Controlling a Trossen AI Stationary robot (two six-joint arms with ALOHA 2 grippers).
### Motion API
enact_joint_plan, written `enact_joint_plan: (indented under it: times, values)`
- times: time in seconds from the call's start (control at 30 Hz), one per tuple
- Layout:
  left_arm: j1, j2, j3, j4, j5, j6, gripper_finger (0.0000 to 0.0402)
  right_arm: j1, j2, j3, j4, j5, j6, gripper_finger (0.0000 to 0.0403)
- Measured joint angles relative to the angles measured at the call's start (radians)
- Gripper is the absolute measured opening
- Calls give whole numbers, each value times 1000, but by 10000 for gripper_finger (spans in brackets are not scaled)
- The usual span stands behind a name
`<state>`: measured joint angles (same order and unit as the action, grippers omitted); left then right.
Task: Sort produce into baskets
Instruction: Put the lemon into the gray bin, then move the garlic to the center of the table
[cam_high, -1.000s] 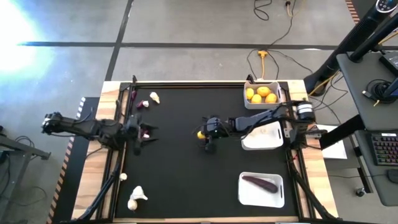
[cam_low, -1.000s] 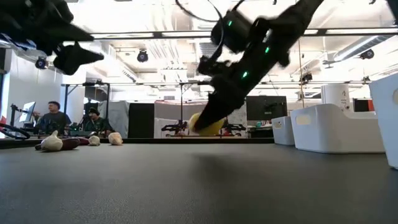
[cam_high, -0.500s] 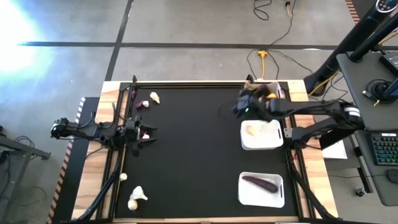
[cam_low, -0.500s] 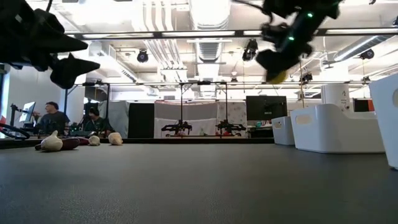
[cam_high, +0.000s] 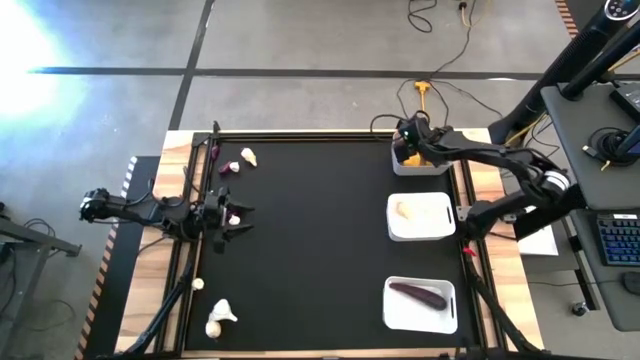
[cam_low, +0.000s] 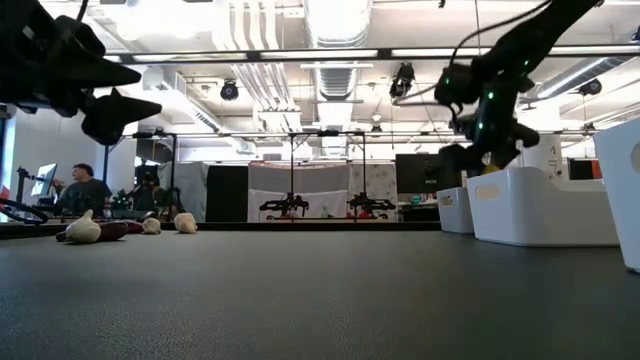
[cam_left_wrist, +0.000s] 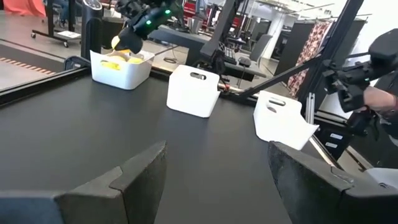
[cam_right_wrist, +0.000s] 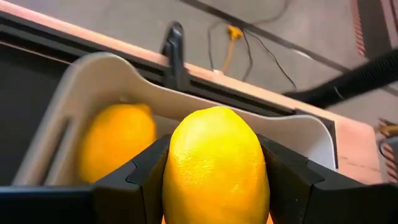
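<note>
Overhead, the right gripper (cam_right_wrist: 214, 180) clasps a lemon (cam_right_wrist: 216, 167) between its fingers above the far-right basket (cam_high: 420, 165), which holds several other lemons. At far left, the left gripper (cam_left_wrist: 214, 180) waits, jaws spread.

A robotics lab or workshop, probably: exposed ceiling ducts (cam_low: 330, 40) and strip lights overhead, monitors (cam_low: 428, 172) and other arm rigs (cam_low: 290, 175) behind the table, seated people (cam_low: 85, 190) at desks, cables (cam_high: 440, 60) across concrete floor.

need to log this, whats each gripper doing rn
left gripper: open, holding nothing, over the table's left side.
right gripper: shut on a lemon, above the lemon basket.
</note>
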<state>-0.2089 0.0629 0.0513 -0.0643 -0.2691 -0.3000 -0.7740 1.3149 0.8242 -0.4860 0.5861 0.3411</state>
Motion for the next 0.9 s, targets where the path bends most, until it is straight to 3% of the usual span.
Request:
enact_joint_plan:
  times: [0.33,0.6,0.9]
  values:
    - [0,20,0,2,0,-1,259,-32,129,1,-59,149,-45,198]
    - [0,30,0,2,-1,-1,259,-40,130,1,-134,168,-52,200]
    - [0,30,0,3,-1,-1,259,-36,70,11,-154,166,-99,265]
